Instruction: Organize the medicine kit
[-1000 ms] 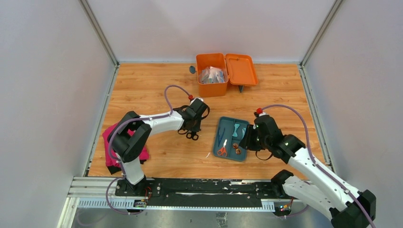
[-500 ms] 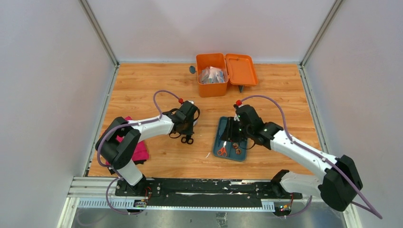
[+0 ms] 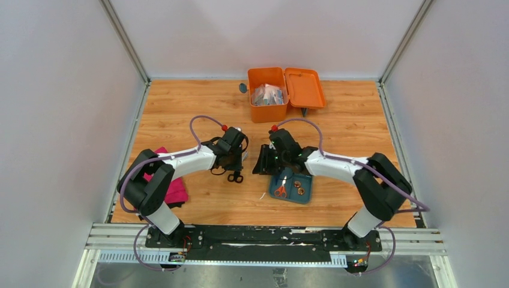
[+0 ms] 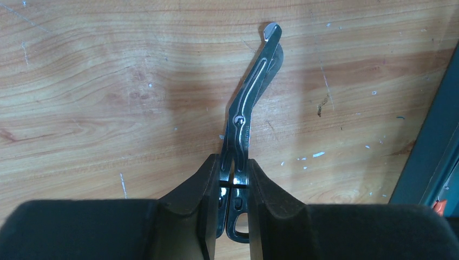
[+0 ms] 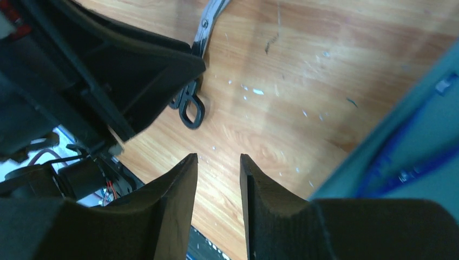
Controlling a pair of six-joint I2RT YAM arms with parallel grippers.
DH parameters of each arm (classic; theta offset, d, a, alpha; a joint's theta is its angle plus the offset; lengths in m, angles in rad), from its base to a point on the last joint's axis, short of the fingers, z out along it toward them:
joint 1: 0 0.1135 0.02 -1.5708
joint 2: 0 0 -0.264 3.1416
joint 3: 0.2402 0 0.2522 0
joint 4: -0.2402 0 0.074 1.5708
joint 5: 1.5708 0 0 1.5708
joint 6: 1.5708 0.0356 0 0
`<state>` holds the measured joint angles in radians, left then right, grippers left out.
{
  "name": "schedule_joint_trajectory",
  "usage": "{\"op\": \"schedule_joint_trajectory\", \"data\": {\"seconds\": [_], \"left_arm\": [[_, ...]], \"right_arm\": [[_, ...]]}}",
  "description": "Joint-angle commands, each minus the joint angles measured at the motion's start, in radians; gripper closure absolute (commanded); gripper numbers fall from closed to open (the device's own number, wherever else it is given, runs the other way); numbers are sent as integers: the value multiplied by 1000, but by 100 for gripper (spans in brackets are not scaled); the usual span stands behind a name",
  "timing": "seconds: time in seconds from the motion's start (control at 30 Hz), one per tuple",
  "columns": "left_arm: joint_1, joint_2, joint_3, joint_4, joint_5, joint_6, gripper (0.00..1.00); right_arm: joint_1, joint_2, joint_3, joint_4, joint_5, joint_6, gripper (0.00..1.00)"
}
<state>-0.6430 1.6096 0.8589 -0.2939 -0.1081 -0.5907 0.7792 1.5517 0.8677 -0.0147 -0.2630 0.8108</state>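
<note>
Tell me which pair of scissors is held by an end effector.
The angled metal shears, clamped by the left end effector; the red-handled scissors lie free in the teal tray.

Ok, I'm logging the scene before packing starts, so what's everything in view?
Table: one, wood, under everything.
Box: one, orange, far middle, lid open.
Packets: several, clear, inside the box.
Tray: one, teal, near middle.
Scissors: one, red handles, in the tray.
Small bits: seemingly two, brown, in the tray.
Shears: one, steel, black handles, left of the tray.
Cloth: one, pink, near left.
Left fingers: black, clamped on the shears.
Right fingers: black, apart, holding nothing.
</note>
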Motion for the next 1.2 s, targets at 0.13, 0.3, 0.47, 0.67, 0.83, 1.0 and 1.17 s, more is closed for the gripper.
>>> {"op": "schedule_joint_trajectory", "data": {"seconds": [0.13, 0.3, 0.47, 0.67, 0.83, 1.0, 1.17], "left_arm": [[9, 14, -19, -53, 23, -4, 93], [12, 21, -11, -54, 28, 0, 93], [14, 24, -5, -56, 32, 2, 94], [17, 27, -1, -54, 34, 6, 94], [19, 27, -1, -54, 36, 6, 94], [19, 25, -1, -55, 37, 6, 95], [20, 11, -6, -51, 36, -1, 94]], "right_arm": [[47, 215, 89, 210, -97, 109, 58], [64, 270, 98, 242, -110, 140, 58], [66, 302, 85, 262, -116, 165, 58], [69, 332, 71, 305, -134, 194, 61], [73, 358, 70, 329, -145, 218, 66], [74, 370, 59, 351, -147, 233, 74], [74, 369, 59, 351, -142, 232, 88]]}}
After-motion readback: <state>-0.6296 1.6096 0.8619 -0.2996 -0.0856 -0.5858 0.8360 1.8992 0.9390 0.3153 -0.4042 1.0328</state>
